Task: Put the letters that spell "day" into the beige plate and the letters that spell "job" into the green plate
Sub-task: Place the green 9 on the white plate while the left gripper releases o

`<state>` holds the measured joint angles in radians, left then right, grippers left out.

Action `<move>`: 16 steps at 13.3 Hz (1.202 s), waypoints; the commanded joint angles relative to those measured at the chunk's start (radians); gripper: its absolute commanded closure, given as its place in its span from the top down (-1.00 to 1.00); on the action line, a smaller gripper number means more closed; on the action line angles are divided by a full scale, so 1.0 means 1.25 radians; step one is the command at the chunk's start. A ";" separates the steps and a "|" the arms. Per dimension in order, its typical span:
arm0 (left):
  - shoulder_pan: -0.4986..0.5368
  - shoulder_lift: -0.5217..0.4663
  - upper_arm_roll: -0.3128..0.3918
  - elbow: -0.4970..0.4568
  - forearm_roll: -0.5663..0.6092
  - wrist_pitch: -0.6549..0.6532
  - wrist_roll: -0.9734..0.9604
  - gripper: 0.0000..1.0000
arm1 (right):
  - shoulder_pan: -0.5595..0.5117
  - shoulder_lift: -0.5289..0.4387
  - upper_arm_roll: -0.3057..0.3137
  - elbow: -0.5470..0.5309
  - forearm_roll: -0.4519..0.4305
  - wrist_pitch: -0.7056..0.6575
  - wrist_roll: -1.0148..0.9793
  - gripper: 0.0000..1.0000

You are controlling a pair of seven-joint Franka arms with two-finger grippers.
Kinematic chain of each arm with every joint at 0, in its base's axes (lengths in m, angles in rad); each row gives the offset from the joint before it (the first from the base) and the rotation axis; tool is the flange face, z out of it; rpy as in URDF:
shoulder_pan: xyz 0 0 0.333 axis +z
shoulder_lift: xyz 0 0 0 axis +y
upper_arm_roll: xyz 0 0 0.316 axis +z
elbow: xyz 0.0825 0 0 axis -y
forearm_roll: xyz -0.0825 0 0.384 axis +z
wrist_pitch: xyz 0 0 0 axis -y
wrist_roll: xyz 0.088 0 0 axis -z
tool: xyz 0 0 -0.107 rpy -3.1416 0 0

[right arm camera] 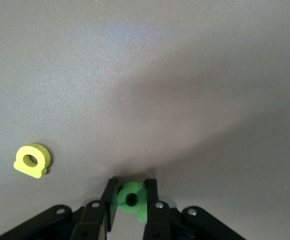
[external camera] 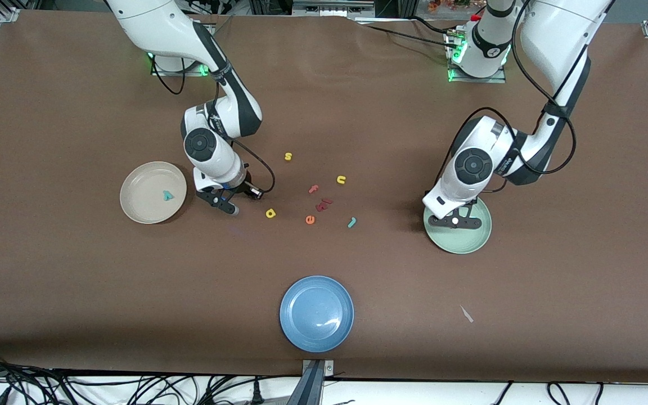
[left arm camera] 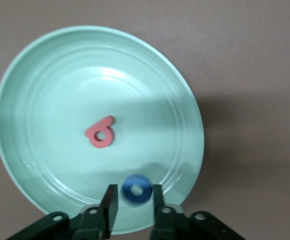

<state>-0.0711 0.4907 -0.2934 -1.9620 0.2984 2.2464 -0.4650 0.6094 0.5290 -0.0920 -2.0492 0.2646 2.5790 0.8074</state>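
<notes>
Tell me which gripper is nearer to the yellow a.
Right. The right gripper is low over the table beside the yellow a, closing on the green d. The left gripper is over the green plate, at the left arm's end.

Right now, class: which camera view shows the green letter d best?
The right wrist view: the green d sits large between the right gripper fingers, which are shut on it above the brown table. The front view hides it under that arm's hand; the left wrist view shows the green plate, the red b and the blue o.
</notes>
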 commanded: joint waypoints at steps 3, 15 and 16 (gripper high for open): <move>-0.006 -0.011 -0.019 0.044 0.010 -0.013 -0.005 1.00 | 0.000 -0.022 -0.070 0.108 -0.040 -0.249 -0.109 -0.67; -0.169 0.183 -0.050 0.357 -0.002 -0.035 -0.070 1.00 | 0.001 -0.140 -0.331 -0.103 -0.040 -0.186 -0.681 -0.26; -0.182 0.198 -0.050 0.363 -0.004 -0.034 -0.069 1.00 | 0.001 -0.141 -0.331 -0.107 -0.036 -0.180 -0.679 0.60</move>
<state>-0.2637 0.6731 -0.3622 -1.5934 0.2936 2.2323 -0.5618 0.6010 0.4149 -0.5025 -2.0991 0.2245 2.2998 -0.0162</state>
